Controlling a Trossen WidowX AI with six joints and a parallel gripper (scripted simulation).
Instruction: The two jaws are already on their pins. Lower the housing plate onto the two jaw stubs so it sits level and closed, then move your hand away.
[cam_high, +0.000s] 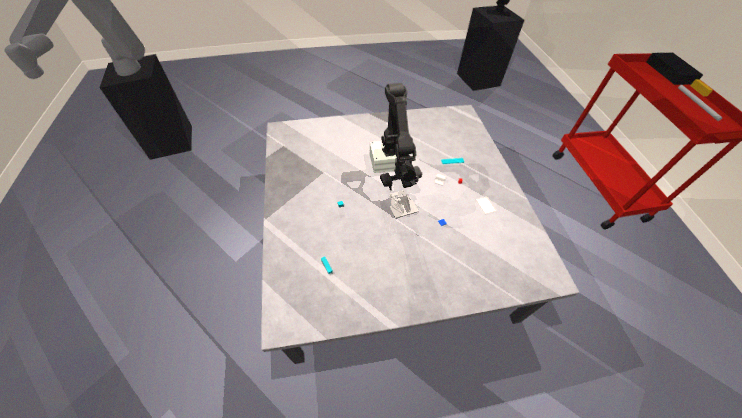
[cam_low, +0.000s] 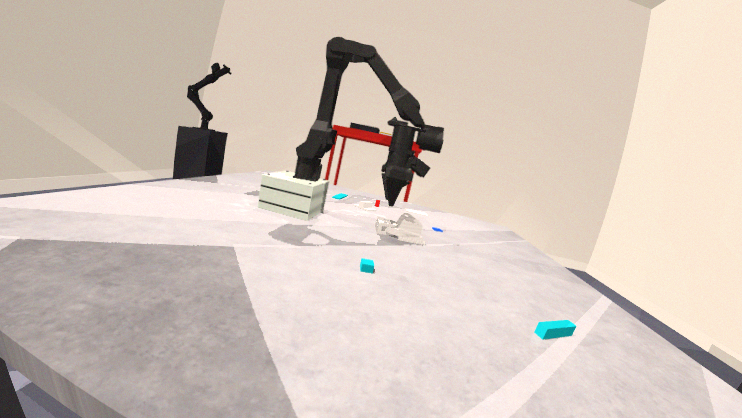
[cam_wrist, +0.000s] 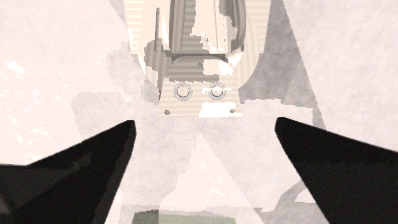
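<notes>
The pale jaw assembly (cam_high: 403, 206) (cam_low: 412, 228) stands on the table, its curved jaw parts rising at the side away from the arm's base. In the wrist view, a pale plate (cam_wrist: 200, 103) with two ring-shaped pin ends and small holes shows at its near end; it looks like the housing plate. It lies across the near end of the jaws. Whether it sits fully level and closed is too small and patchy with shadow to tell. My gripper (cam_low: 390, 204) (cam_wrist: 207, 125) is wide open and empty. It hangs above the assembly, its fingertips clear of the plate, towards the arm's base.
A pale striped block (cam_high: 382, 158) (cam_low: 290, 196) stands at the arm's base. Cyan blocks (cam_high: 340, 204) (cam_low: 555, 329), a blue piece (cam_high: 442, 222) (cam_low: 437, 229), a red piece (cam_high: 460, 180) (cam_low: 377, 203), a small white part (cam_high: 440, 179) and a white flat square (cam_high: 486, 204) lie around.
</notes>
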